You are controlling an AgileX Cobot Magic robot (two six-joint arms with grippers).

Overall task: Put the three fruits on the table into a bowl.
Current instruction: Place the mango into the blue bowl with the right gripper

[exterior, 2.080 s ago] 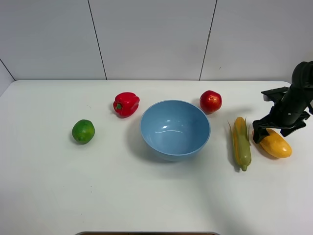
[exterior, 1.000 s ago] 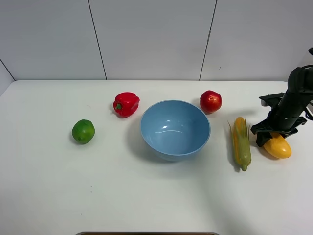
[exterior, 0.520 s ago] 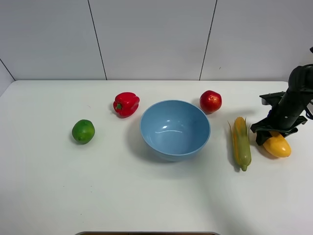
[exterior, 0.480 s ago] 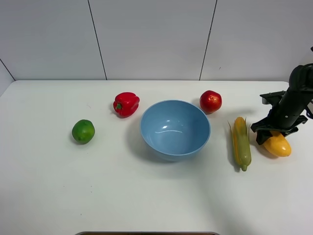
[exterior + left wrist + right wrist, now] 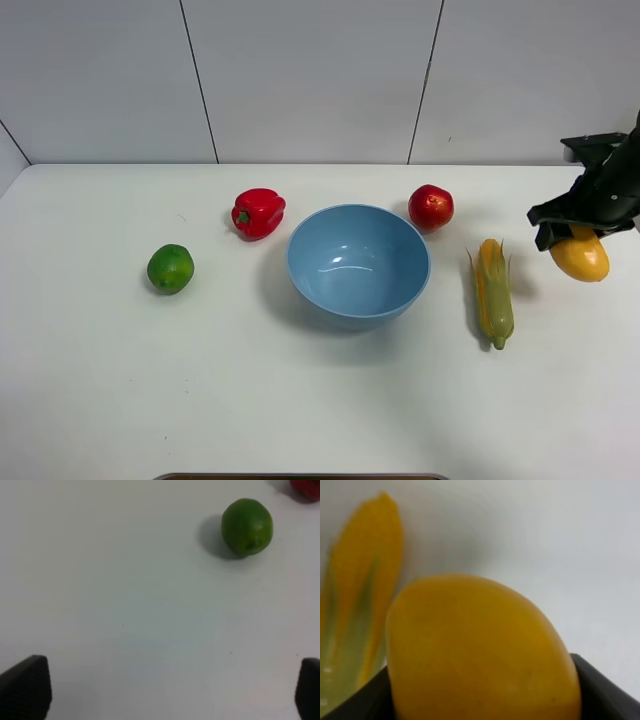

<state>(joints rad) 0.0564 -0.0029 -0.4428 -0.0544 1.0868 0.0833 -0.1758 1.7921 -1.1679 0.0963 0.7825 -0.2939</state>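
My right gripper [image 5: 572, 228] is shut on the yellow-orange mango [image 5: 580, 256] and holds it in the air at the far right, above the white table [image 5: 300, 400]. The mango fills the right wrist view [image 5: 480, 650]. The light-blue bowl [image 5: 358, 263] stands in the middle, nothing in it. The red apple [image 5: 431, 207] sits just behind the bowl's right side. The green lime [image 5: 170, 268] lies at the left; it also shows in the left wrist view [image 5: 247, 527]. My left gripper [image 5: 165, 695] is open above bare table, short of the lime.
A red bell pepper [image 5: 258, 212] lies behind the bowl's left side. A corn cob in green husk [image 5: 493, 290] lies between the bowl and the mango; it shows blurred in the right wrist view [image 5: 355, 595]. A grey panelled wall stands behind the table.
My right gripper closed on the mango on the table and has lifted it up and a little back. The other things have not moved.
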